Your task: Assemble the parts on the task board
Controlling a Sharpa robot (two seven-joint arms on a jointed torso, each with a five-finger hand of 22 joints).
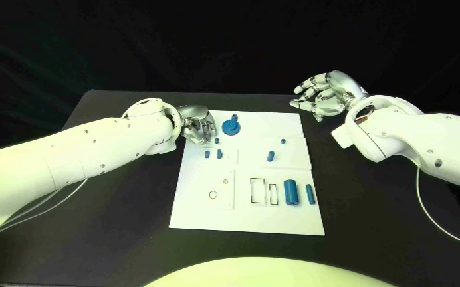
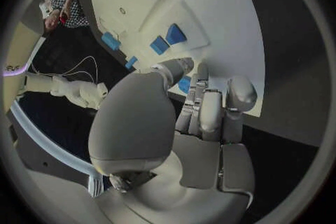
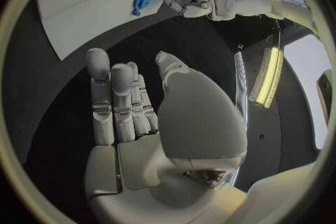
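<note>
We are looking down at the board point(image 1: 251, 217) lying in the middle of the table point(image 1: 115, 234), its long sides running away from us. Blue parts are sitting on it: a round knobbed part point(image 1: 232, 126) near the far left corner, small pegs point(image 1: 213, 155) just this side of it, a slanted piece point(image 1: 271, 155) near the middle, and a thick cylinder point(image 1: 290, 192) with a thin one point(image 1: 310, 192) lying beside a rectangular outline point(image 1: 260, 191) at the near right. A small ring outline point(image 1: 212, 194) is lying at the near left. Our left hand point(image 1: 197, 126) is hovering at the board's far left edge, just beside the round part, fingers curled down toward the surface; we cannot tell whether they are grasping anything. Our right hand point(image 1: 328, 94) is hovering beyond the board's far right corner, well apart from every part, fingers partly curled and holding nothing; its wrist view is showing the fingers point(image 3: 111, 102) over bare table. The left forearm is crossing the table left of the board, while the board's near end is lying open.
</note>
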